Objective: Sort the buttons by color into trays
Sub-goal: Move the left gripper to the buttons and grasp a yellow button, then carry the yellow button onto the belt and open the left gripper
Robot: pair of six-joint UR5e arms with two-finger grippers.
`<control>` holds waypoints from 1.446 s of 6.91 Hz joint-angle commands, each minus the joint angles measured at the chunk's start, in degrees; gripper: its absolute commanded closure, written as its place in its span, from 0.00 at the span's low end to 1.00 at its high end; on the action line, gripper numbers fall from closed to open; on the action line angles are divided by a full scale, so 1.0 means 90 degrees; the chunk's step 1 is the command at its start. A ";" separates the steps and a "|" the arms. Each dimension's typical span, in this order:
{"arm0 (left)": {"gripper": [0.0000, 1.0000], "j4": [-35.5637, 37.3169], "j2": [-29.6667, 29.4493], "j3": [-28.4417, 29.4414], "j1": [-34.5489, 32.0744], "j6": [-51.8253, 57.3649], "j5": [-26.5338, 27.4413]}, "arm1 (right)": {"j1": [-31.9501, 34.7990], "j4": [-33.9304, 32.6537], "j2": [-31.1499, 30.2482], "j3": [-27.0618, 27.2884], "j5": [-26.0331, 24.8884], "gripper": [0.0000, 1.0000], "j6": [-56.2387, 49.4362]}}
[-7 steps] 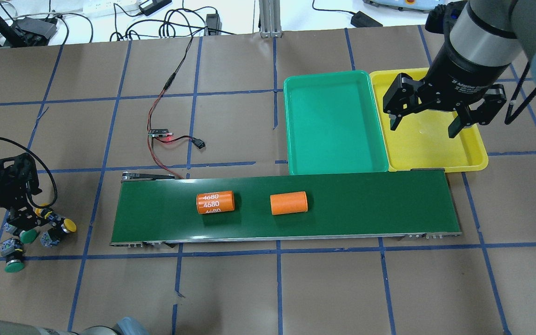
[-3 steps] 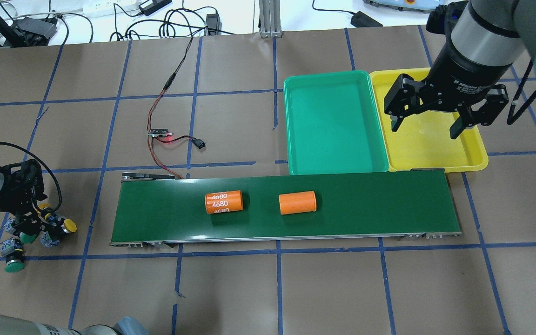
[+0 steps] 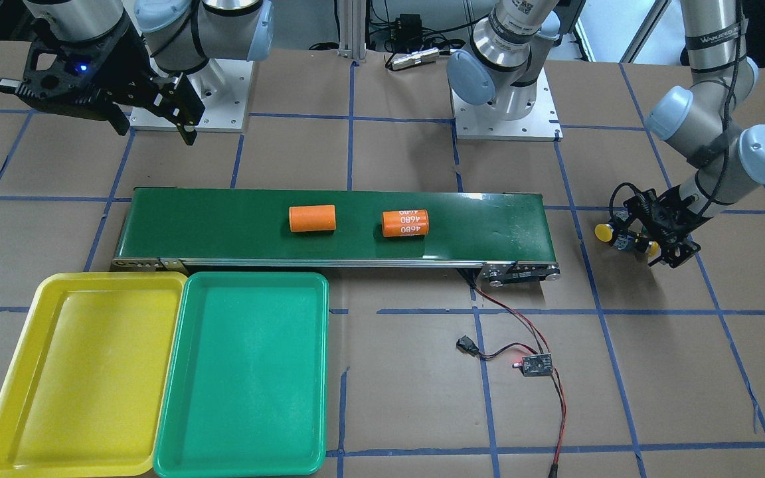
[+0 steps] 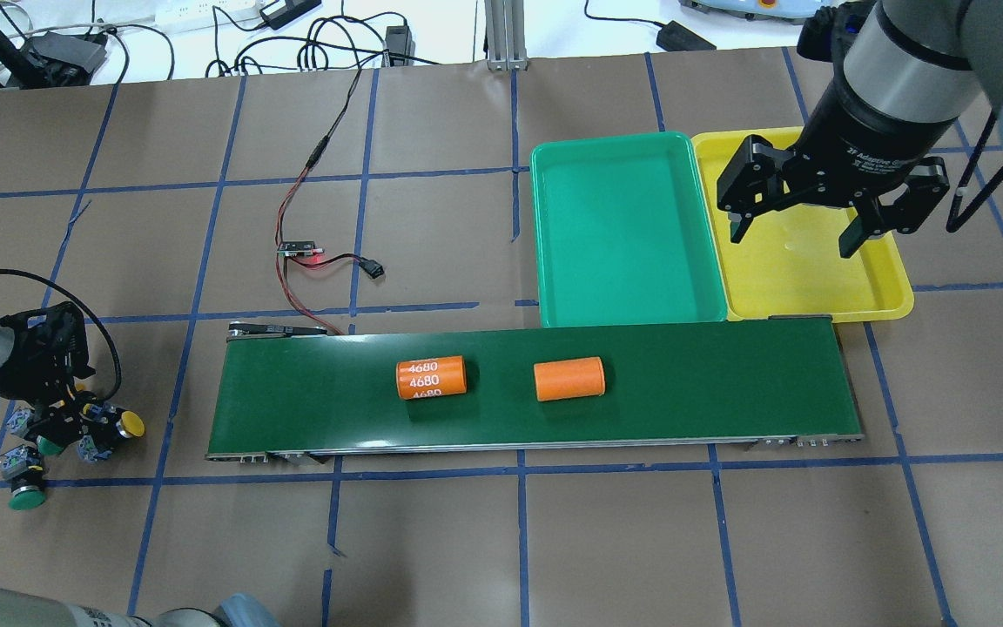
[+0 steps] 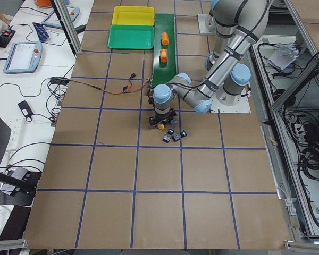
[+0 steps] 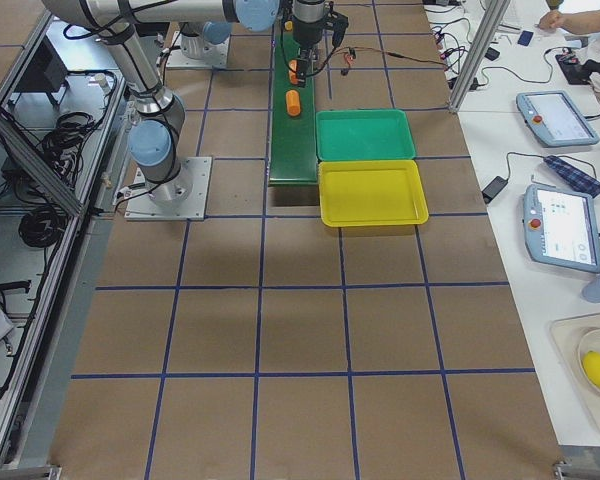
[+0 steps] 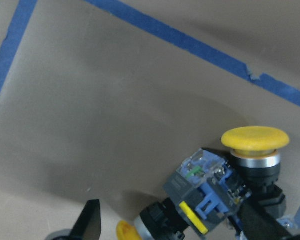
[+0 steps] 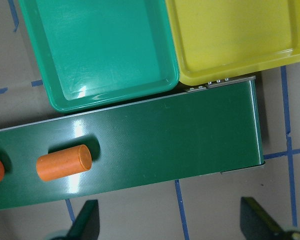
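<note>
Four buttons lie in a cluster at the table's left end. One yellow button (image 4: 129, 425) (image 7: 255, 142) lies to the right of my left gripper (image 4: 62, 418). One green button (image 4: 50, 446) lies under the gripper and another green button (image 4: 27, 498) lies nearer the front. My left gripper (image 7: 172, 212) is open and low, its fingers on either side of the second yellow button (image 7: 197, 195), which lies on its side. My right gripper (image 4: 793, 233) is open and empty high above the belt's right end. The green tray (image 4: 623, 226) next to the yellow tray is empty.
A long dark-green conveyor belt (image 4: 710, 383) runs in front of the trays and carries an orange cylinder marked 4680 (image 4: 431, 377) and a plain orange cylinder (image 4: 568, 379). A small circuit board with red and black wires (image 4: 299, 248) lies behind the belt.
Both orange cylinders have moved right along the belt. My left gripper has shifted a little right and down over the button cluster. My right gripper has hardly moved.
</note>
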 commanded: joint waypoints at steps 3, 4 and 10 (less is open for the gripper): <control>0.00 0.0265 -0.0168 0.0016 0.0048 0.0005 -0.0003 | 0.0008 -0.0036 -0.0085 0.0057 -0.0015 0.00 0.0049; 0.07 0.0265 -0.0168 0.0016 0.0038 0.0005 -0.0003 | 0.0017 -0.0007 -0.0085 0.0057 -0.0015 0.00 0.0049; 0.89 0.0188 -0.0101 0.0026 -0.0020 -0.0005 -0.0023 | 0.0018 -0.0046 -0.0085 0.0057 -0.0035 0.00 0.0049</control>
